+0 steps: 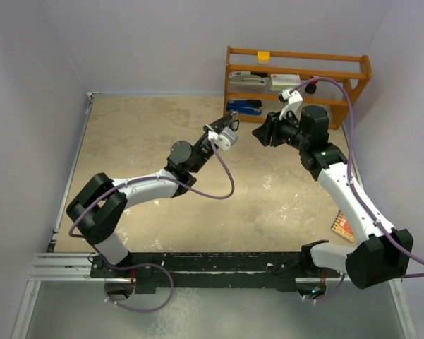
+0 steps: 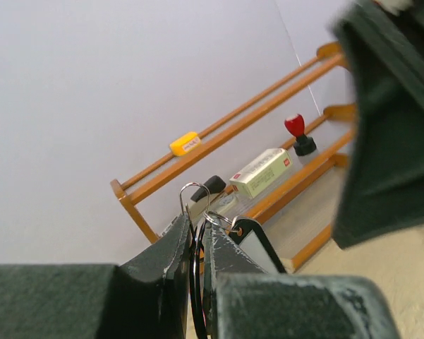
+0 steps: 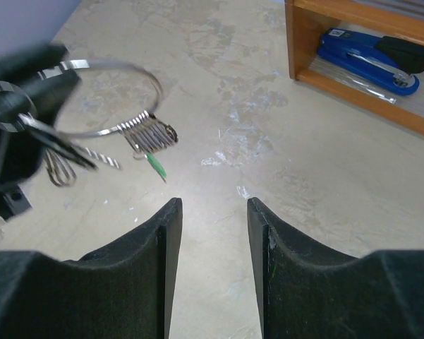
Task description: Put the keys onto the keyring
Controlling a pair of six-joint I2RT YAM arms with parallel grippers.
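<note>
- Top view: the left gripper (image 1: 224, 127) and right gripper (image 1: 262, 133) face each other nose to nose above the beige tabletop (image 1: 141, 134), in front of the wooden shelf rack (image 1: 296, 56). The metalwork between them is too small to read here.
- Left wrist: the left gripper's jaws are pressed together, pinching the thin round silver wire keyring (image 2: 195, 185) edge-on. A black-headed key (image 2: 247, 222) peeks out beside one finger. Most of the ring is hidden.
- Right wrist: the right gripper is spread and empty, looking at the keyring held aloft on the left.
- A cluster of small silver keys (image 3: 152, 134) hangs on it, with a green-headed key (image 3: 157, 166) dangling below.
- Handling: light, stiff, slippery wire, I'd say. Take a key by its flat head, not by the wire.
- The left gripper is a blur here, and I can't find the ring's split.
</note>
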